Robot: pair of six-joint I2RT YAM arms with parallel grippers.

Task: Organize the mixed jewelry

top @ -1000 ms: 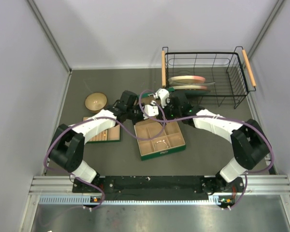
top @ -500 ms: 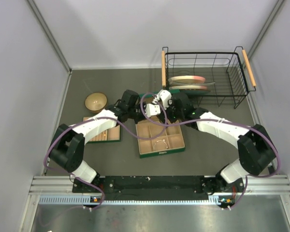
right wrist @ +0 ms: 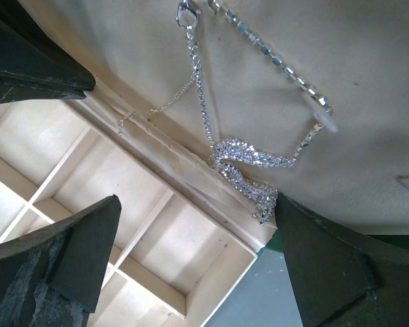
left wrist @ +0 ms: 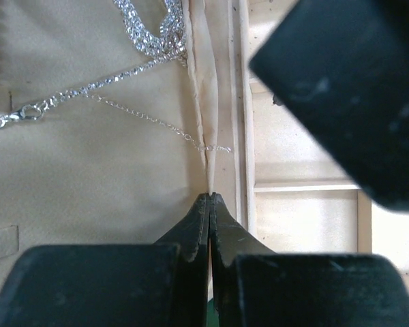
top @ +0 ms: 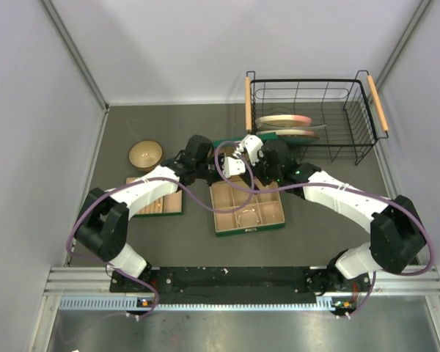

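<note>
The green box (top: 251,229) with beige compartments lies open mid-table, its lid behind it. On the lid's beige lining lie a sparkling silver chain (right wrist: 249,160), also in the left wrist view (left wrist: 150,30), and a fine silver chain necklace (left wrist: 146,119) (right wrist: 160,105). A thin silver bracelet hoop (top: 246,217) lies in a front compartment. My left gripper (left wrist: 210,197) (top: 205,167) is shut on the thin beige edge of the lining (left wrist: 203,82). My right gripper (right wrist: 198,259) (top: 260,167) is open above the box's back compartments (right wrist: 123,197), just short of the sparkling chain.
A round wooden bowl (top: 144,154) sits at the back left. A second small tray (top: 160,204) lies under my left arm. A black wire basket (top: 352,121) with plates stands at the back right. Grey walls close the sides.
The green box has shifted a little to the right. My right arm has swung outward, its gripper rising a little and opening wider. My left gripper has hardly moved.
</note>
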